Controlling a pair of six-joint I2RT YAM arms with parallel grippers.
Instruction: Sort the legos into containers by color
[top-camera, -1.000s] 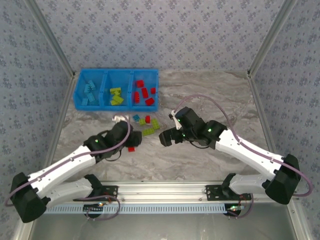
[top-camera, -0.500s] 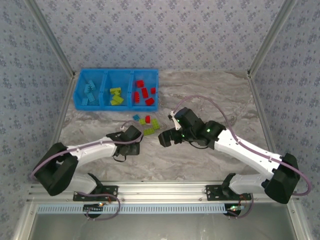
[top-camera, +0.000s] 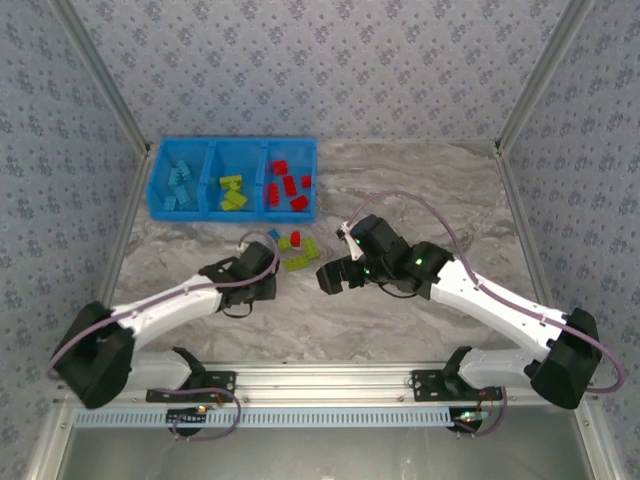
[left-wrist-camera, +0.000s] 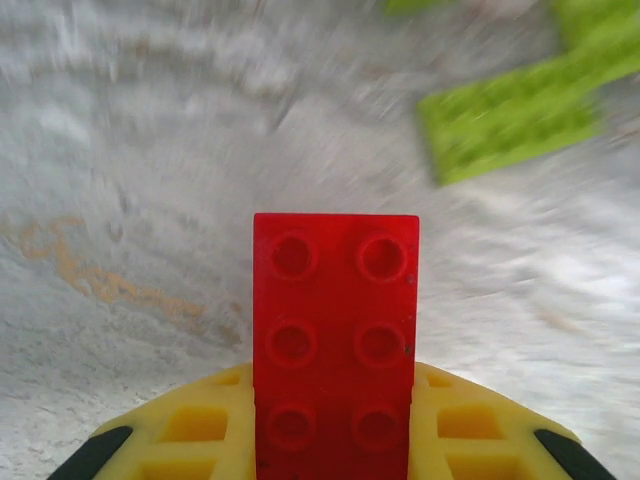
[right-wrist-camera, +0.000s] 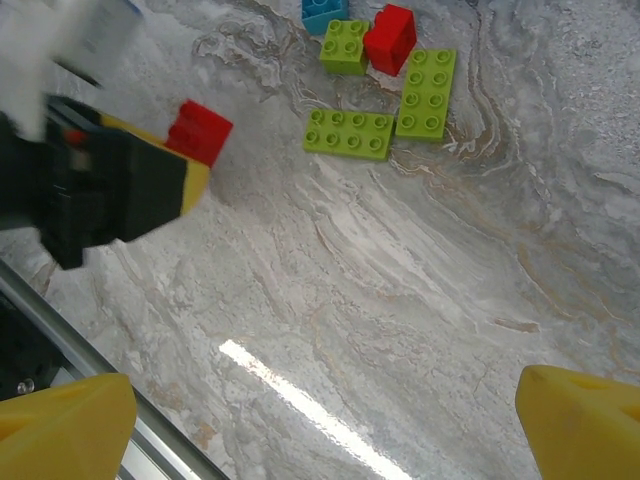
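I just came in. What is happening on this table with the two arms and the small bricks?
The two arms are sorting bricks by colour into the blue bin; its compartments hold light blue, green and red ones, from left to right. The left gripper is shut on a red brick. The right gripper is open and empty above the table. A few loose bricks, mostly green, lie on the table near both grippers.

Blurred lime green brick (left-wrist-camera: 515, 120) runs off the right edge.
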